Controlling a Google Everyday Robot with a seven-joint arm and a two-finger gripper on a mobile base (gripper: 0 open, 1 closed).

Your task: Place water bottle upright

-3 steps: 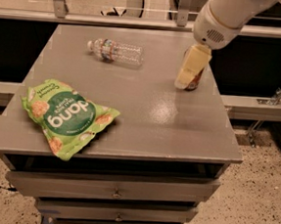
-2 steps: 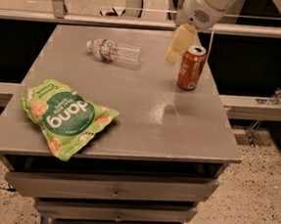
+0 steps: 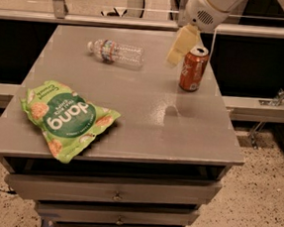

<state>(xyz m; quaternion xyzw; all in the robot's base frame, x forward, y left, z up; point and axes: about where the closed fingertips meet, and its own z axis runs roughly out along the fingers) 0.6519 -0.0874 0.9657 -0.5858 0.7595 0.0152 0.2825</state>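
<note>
The water bottle [image 3: 115, 52] lies on its side at the back of the grey table [image 3: 132, 109], white cap to the left, label band near the cap. My gripper [image 3: 180, 46] hangs above the table's back right, to the right of the bottle and just left of the orange-red soda can [image 3: 193, 69]. It holds nothing and is well apart from the bottle.
The can stands upright near the table's right edge. A green chip bag [image 3: 64, 119] lies at the front left, overhanging the front edge a little. Drawers [image 3: 117, 195] sit below the tabletop. A rail runs behind the table.
My gripper has moved left and up, away from the can it was covering, toward the bottle. The can now shows fully. The bottle and bag have not moved.
</note>
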